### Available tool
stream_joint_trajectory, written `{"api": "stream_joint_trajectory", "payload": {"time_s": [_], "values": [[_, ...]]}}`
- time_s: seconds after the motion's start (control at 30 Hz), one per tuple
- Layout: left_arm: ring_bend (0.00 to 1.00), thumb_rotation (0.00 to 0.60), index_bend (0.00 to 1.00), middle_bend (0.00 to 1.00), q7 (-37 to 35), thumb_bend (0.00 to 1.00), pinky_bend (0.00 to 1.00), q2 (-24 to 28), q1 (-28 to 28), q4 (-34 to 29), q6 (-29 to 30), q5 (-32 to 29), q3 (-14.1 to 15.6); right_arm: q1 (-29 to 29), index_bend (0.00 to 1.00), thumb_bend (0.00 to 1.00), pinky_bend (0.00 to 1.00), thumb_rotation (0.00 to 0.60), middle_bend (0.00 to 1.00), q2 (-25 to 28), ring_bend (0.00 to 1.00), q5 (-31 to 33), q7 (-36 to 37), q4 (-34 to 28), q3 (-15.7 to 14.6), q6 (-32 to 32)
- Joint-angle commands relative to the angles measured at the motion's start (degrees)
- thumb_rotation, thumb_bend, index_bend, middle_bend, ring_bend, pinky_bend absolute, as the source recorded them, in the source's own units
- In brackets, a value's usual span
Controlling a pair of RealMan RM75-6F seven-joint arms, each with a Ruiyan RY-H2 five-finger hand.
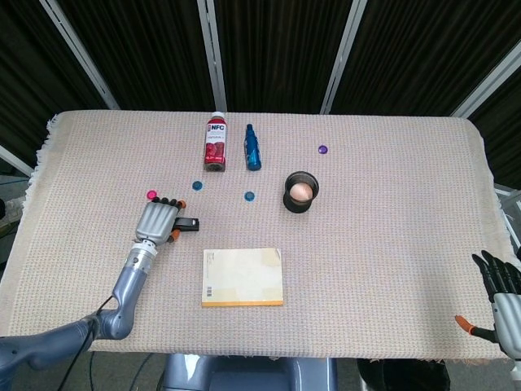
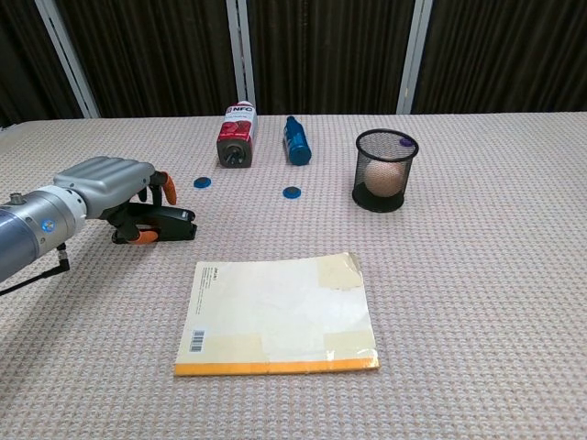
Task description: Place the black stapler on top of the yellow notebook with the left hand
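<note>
One relation matters: the left hand [image 2: 110, 183] sits directly over the handle end of the black stapler [image 2: 170, 224], fingers draped over the top and thumb low on the near side. Stapler's on the cloth, apparently not lifted yet. Can't tell whether the fingers are actually clamped on it or just cupped around.

Stapler's long axis runs 9-to-3 in the head view, free end [image 1: 190, 224] poking out toward 3 from under the hand [image 1: 158, 221].

Yellow notebook [image 1: 242, 277] lies flat at roughly 4 o'clock from the stapler, near but not touching (short carry, my read).

Right hand [image 1: 501, 305] is parked at the near right table corner, fingers apart, holding nothing. Left is clearly the nearer one.
</note>
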Motion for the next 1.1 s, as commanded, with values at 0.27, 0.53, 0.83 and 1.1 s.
{"api": "stream_joint_trajectory", "payload": {"time_s": [0.27,0.53,0.83,1.1], "values": [[0.61,0.600,0.67,0.70,-3.6,0.38,0.52,-1.6,0.4,0.2,3.4,3.2,1.7,-0.5,0.00,0.06,0.00,0.600,0.00,0.1,0.00,-1.3,0.5,0.3,-0.5,1.1],[0.66,0.600,0.72,0.73,-5.8,0.40,0.58,0.7,1.8,-4.3,7.7,6.2,2.4,0.1,0.00,0.06,0.00,0.600,0.00,0.0,0.00,-0.3,0.3,0.2,-0.2,-0.1],[0.65,0.600,0.72,0.73,-4.7,0.38,0.58,3.3,1.4,-14.7,11.4,10.0,2.5,0.3,0.00,0.06,0.00,0.600,0.00,0.2,0.00,-0.4,0.8,0.0,-0.3,-0.6],[0.64,0.600,0.71,0.72,-0.7,0.38,0.58,-2.9,-2.8,-15.2,8.3,9.5,2.5,0.3,0.00,0.06,0.00,0.600,0.00,0.6,0.00,-0.9,1.8,0.1,-0.5,-0.4]]}}
